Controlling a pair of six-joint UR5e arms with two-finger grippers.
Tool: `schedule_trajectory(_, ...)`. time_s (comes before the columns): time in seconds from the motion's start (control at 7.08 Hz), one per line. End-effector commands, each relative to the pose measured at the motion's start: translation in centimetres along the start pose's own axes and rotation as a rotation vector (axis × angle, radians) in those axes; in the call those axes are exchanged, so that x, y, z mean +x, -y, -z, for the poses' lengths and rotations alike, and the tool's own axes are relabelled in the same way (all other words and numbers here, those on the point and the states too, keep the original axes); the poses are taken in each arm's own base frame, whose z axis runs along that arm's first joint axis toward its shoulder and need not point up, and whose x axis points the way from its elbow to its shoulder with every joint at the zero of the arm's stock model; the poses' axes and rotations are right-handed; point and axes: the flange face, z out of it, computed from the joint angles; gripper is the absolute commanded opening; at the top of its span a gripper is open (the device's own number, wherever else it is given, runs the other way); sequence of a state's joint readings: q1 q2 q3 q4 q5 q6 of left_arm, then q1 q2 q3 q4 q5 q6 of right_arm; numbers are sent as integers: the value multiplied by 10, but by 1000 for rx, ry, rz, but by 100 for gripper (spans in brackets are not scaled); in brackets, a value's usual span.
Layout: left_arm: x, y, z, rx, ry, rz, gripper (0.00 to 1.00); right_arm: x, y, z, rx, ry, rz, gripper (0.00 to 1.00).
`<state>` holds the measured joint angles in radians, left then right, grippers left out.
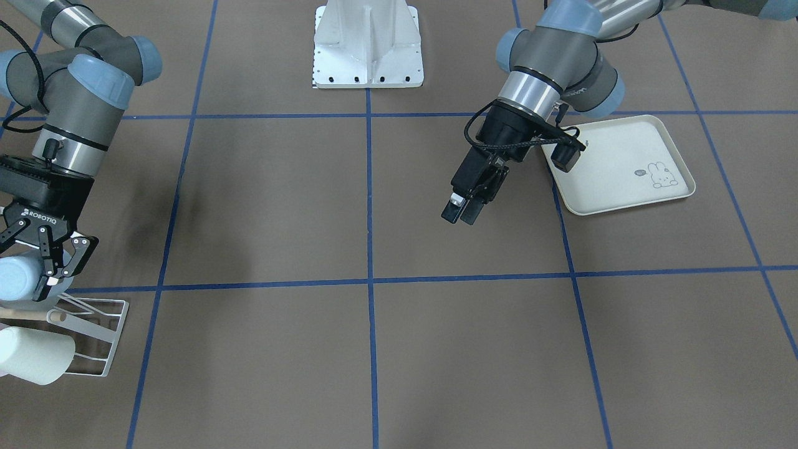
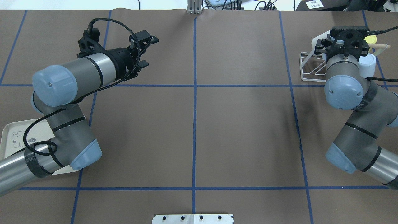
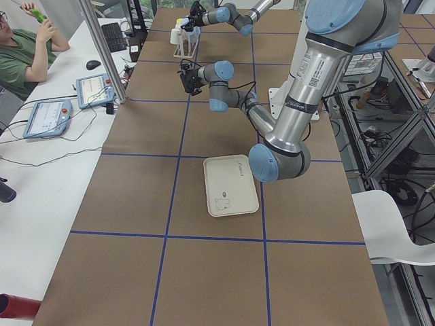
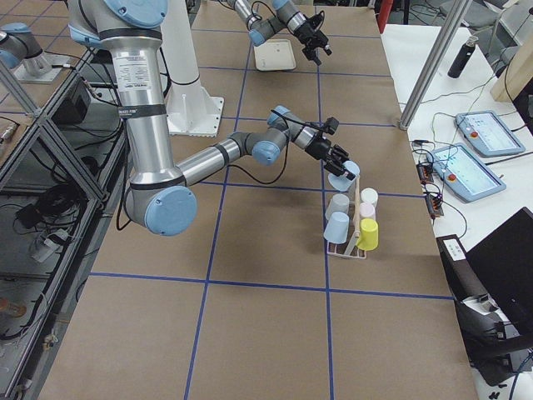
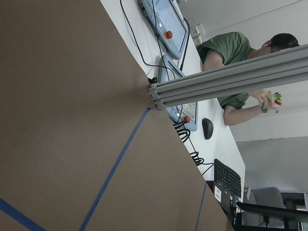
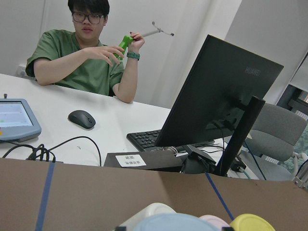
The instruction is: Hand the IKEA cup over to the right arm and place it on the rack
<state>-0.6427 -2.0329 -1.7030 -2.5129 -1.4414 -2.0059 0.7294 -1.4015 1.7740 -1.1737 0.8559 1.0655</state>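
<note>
IKEA cup (image 1: 14, 280): pale blue and tilted, raised off the worktop (image 1: 280, 199). It is at the end of the rack (image 1: 100, 340) nearest the worktop's middle, on the robot's side of the dowel (image 1: 31, 315). It also shows at the bottom edge of the right wrist view (image 6: 168, 222).
Right gripper (image 1: 30, 274): reaches forward over that rack end with its fingers spread wide and the cup between them. One finger (image 1: 45, 282) lies against the cup's side, and the gripper has hold of the cup.
Rack: a low white wire frame at the worktop's right end, towards the operators' edge.
Dowel: light wood, running lengthwise through the rack, just beside the held cup.
Other cups: a cream cup (image 1: 31, 358) sits on the operators' side of the dowel. The right-end view adds a grey cup (image 4: 337, 204), a blue cup (image 4: 337, 227), a pink cup (image 4: 366, 213) and a yellow cup (image 4: 369, 235), all on the rack.
Left gripper (image 2: 152, 52): over the worktop's left half, well apart from the rack, fingers parted and holding nothing.
Tray (image 1: 617, 181): cream with a rabbit print near one corner, flat on the worktop beside the left arm's wrist.
Worktop: brown, with a grid of blue tape.
Operator (image 6: 82, 57): in a green shirt at a white desk beyond the worktop.
</note>
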Motion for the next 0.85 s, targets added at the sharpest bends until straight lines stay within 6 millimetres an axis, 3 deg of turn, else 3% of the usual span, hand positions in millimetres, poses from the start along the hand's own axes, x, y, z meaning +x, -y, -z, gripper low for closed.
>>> schedule_trajectory(0.0,-7,2,2,2,9,4,100,-5,-8,-2,-9,1,8,0)
schedule_trajectory(0.71,-9,2,2,2,10,8,100,-7,-19,-8,-20,-6,18,0)
